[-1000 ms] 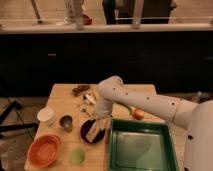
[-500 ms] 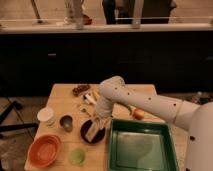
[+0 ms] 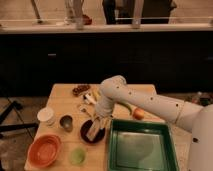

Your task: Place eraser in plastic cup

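The eraser (image 3: 93,131), a pale cream block with a dark edge, lies tilted in a dark round dish (image 3: 86,137) near the table's front middle. My gripper (image 3: 98,121) hangs straight down from the white arm, right at the eraser's upper end; I cannot tell whether it touches it. The plastic cup (image 3: 77,155), small and translucent light green, stands upright at the front edge, left of and below the dish, apart from the gripper.
An orange bowl (image 3: 44,150) sits at the front left, with a white cup (image 3: 46,116) and a dark metal cup (image 3: 66,122) behind it. A green tray (image 3: 140,147) fills the front right. An orange fruit (image 3: 138,113) and small items (image 3: 82,90) lie further back.
I cannot tell whether my gripper has come to touch the eraser; the arm stays over the dark dish and the eraser stays in place.
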You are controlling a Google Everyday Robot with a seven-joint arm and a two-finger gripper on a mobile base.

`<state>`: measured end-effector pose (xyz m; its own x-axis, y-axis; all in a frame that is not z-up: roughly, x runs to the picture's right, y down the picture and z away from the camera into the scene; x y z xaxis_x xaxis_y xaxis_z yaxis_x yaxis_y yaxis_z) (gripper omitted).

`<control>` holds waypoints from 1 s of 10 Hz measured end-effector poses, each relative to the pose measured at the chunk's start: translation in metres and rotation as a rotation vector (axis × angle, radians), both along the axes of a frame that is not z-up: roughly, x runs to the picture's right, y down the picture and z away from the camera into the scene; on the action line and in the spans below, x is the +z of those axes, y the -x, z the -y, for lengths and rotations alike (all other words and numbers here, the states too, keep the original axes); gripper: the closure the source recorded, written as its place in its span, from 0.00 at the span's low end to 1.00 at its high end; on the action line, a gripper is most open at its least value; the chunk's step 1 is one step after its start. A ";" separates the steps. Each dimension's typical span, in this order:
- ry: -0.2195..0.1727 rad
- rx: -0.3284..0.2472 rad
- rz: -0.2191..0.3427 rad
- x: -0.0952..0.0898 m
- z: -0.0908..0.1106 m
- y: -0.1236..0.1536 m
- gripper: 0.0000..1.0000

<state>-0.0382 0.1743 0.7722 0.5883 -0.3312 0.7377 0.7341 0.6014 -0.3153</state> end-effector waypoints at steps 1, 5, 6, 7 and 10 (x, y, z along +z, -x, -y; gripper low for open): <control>-0.003 0.012 0.011 -0.001 0.005 -0.002 0.85; -0.001 0.073 0.069 -0.008 0.021 -0.009 0.85; 0.000 0.084 0.082 -0.010 0.023 -0.010 0.85; 0.004 0.100 0.102 -0.012 0.026 -0.011 0.85; 0.030 0.152 0.186 -0.021 0.031 -0.013 0.85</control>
<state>-0.0249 0.1434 0.7513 0.4830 -0.2257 0.8460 0.6832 0.7015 -0.2028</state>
